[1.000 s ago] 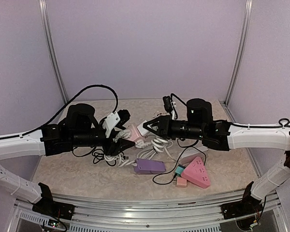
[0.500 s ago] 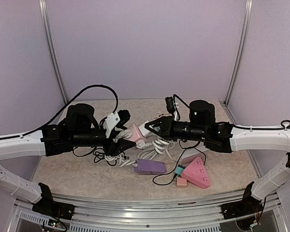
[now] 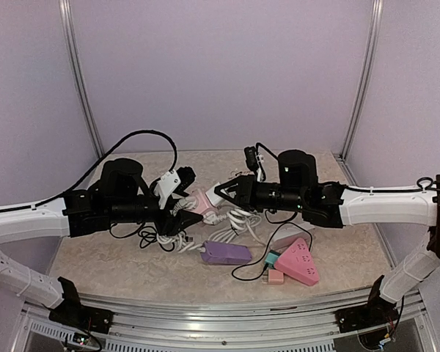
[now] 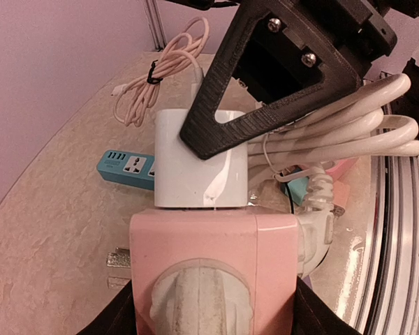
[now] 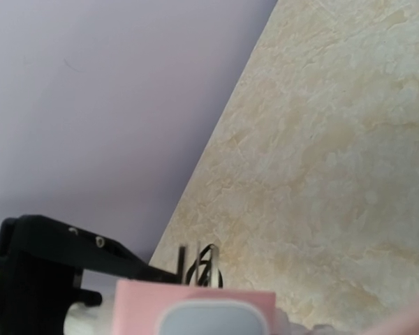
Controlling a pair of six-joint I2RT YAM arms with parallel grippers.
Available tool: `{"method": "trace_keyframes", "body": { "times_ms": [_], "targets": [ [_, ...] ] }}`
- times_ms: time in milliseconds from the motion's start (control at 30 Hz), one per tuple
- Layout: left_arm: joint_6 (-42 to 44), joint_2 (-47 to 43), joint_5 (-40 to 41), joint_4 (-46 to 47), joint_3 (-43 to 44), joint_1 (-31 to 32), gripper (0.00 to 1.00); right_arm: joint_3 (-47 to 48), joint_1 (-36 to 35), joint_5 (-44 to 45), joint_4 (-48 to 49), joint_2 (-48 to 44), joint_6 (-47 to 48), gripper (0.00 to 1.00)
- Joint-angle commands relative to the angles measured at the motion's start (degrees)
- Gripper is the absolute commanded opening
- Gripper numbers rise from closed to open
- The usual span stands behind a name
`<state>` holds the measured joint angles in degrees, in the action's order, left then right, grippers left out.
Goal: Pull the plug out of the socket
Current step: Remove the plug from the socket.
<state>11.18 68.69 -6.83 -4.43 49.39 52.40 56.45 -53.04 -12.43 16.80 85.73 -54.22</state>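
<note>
A: Starting at the left, where do we find the socket?

B: We see the pink socket (image 3: 200,199) raised off the surface (image 3: 117,268), right at the tip of the left end effector (image 3: 183,205). From the left wrist we look along it, and its dark fingers (image 4: 119,321) flank the pink block on both sides.

A: So how do we call that end effector?

B: Clamped on the socket, its fingers kept partway apart by the block between them.

A: And the plug?

B: The white plug (image 4: 195,164) sits flush against the socket's far face, touching it. A coiled white cable (image 4: 349,125) hangs bunched just beside it on the right.

A: Moving right, what do we say of the other one?

B: The right end effector (image 3: 221,193) meets the plug from the opposite side. One black finger (image 4: 265,98) lies slanted across the plug's face, touching it, and the second finger is hidden behind. We read it as closed narrowly on the plug.

A: Anything from the right wrist?

B: Only the socket's pink edge low and blurred, the left end effector dark beside it, and marbled surface beyond. We cannot make out the plug there.
</note>
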Motion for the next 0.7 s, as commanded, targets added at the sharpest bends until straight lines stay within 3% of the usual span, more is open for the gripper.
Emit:
{"method": "trace_keyframes", "body": {
  "times_ms": [0, 133, 467, 533, 667],
  "targets": [
    [-2.75, -2.17, -1.27, 8.35, 1.35, -3.46, 0.05, 1.37, 2.76, 5.02, -1.15, -0.39, 5.86, 0.00],
    [-4.74, -2.33, -4.23, 9.17, 1.46, -5.85, 0.05, 1.49, 2.69, 4.71, -2.38, -0.35, 8.91, 0.00],
    [-3.68, 0.12, -1.13, 6.75, 2.96, -7.33, 0.04, 6.36, 1.42, 9.36, -9.40, 0.83, 11.49, 0.00],
    [-3.25, -0.36, -2.09, 8.03, 1.88, -7.40, 0.04, 4.78, 2.67, 7.62, -7.11, 0.13, 9.13, 0.00],
    [-3.77, -2.58, -3.67, 10.32, 0.06, -7.36, 0.04, -2.97, 6.57, -0.80, 7.16, -1.22, 1.91, 0.00]
  ]
}}
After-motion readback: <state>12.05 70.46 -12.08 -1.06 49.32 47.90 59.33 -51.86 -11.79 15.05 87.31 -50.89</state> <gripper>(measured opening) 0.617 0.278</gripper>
